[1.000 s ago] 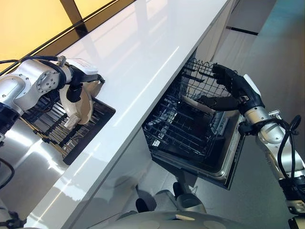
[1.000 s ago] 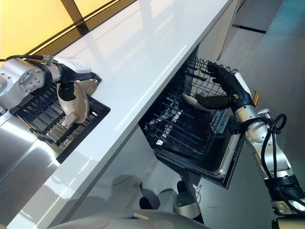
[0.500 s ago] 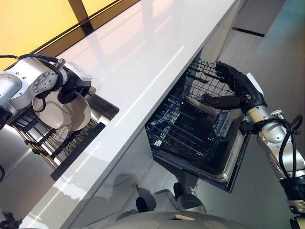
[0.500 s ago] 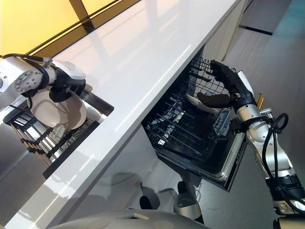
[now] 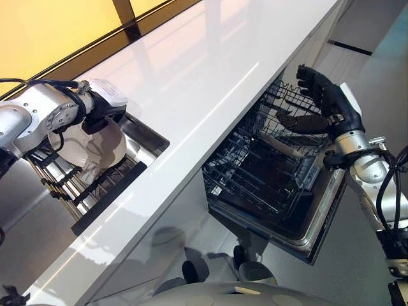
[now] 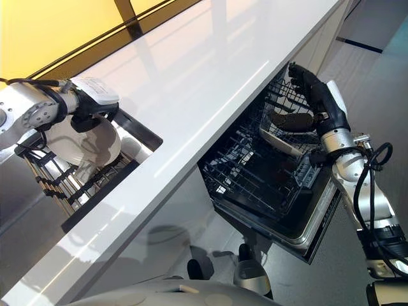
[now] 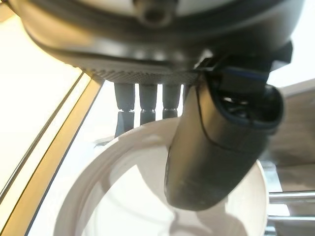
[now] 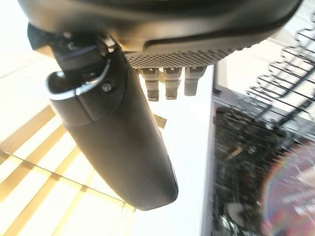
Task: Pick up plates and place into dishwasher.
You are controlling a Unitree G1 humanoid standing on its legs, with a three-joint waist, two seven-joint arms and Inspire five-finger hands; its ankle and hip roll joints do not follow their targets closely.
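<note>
Up at the sink end of the counter, a round white ceramic plate (image 5: pixel 95 148) stands nearly on edge above a dark wire drying rack (image 5: pixel 76 185) that sits in a recessed stainless steel sink (image 5: pixel 143 143). The robot's left hand (image 5: pixel 102 118) grips the plate by its upper rim; in the left wrist view its thumb (image 7: pixel 216 147) lies across the plate's pale inner face (image 7: pixel 128 196) while the fingers (image 7: pixel 142 101) reach down behind the rim, so the plate is pinched between them. The plate's lower edge is close to the rack's bars, though whether it touches them cannot be told.

A long glossy white countertop (image 5: pixel 204 70) runs diagonally away from the sink, with a yellow wall (image 5: pixel 44 25) behind it. Under the counter's front edge an open dishwasher (image 5: pixel 299 217) has its black wire lower rack (image 5: pixel 255 185) pulled out over the lowered door.

The right hand (image 5: pixel 322 102) hovers over the far end of that rack, well apart from the plate, its fingers spread and gently bent and its thumb (image 5: pixel 299 121) stretched out beneath them, grasping nothing. In the right wrist view the thumb (image 8: pixel 118 132) stands out straight with the rack's wires beyond.
</note>
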